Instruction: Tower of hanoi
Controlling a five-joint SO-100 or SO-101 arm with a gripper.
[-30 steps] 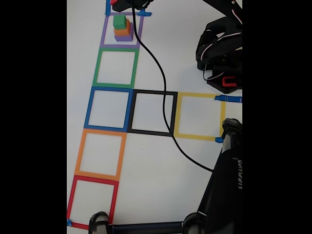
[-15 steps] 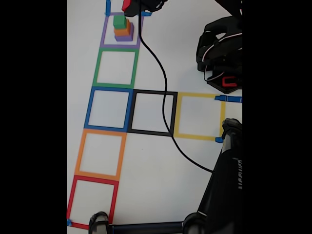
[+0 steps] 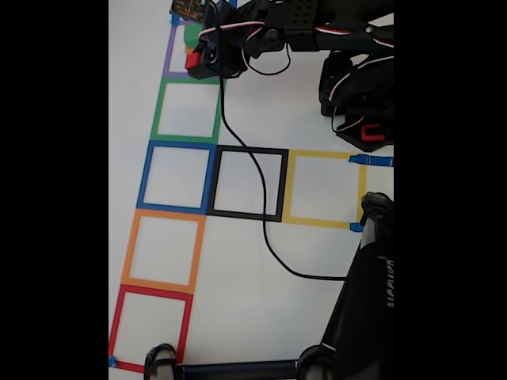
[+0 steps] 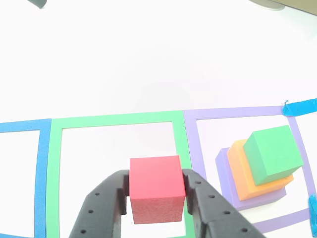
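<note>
Clamped red cube (image 4: pixel 156 188) in gripper (image 4: pixel 157 194) over green tape square (image 4: pixel 116 122); green-orange-purple stack (image 4: pixel 258 166) sat alongside.

The arm (image 3: pixel 317 20) stretches across the top of the fixed view toward upper left; gripper (image 4: pixel 157 191), bottom centre of the other view, has both fingers (image 4: pixel 101 208) clamped on the red cube (image 4: pixel 156 188).

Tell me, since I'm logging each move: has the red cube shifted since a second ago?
Yes. In the fixed view the red cube, held in the jaws, has come down the picture from the top edge to the purple tape square's lower edge, toward the green tape square.
</note>
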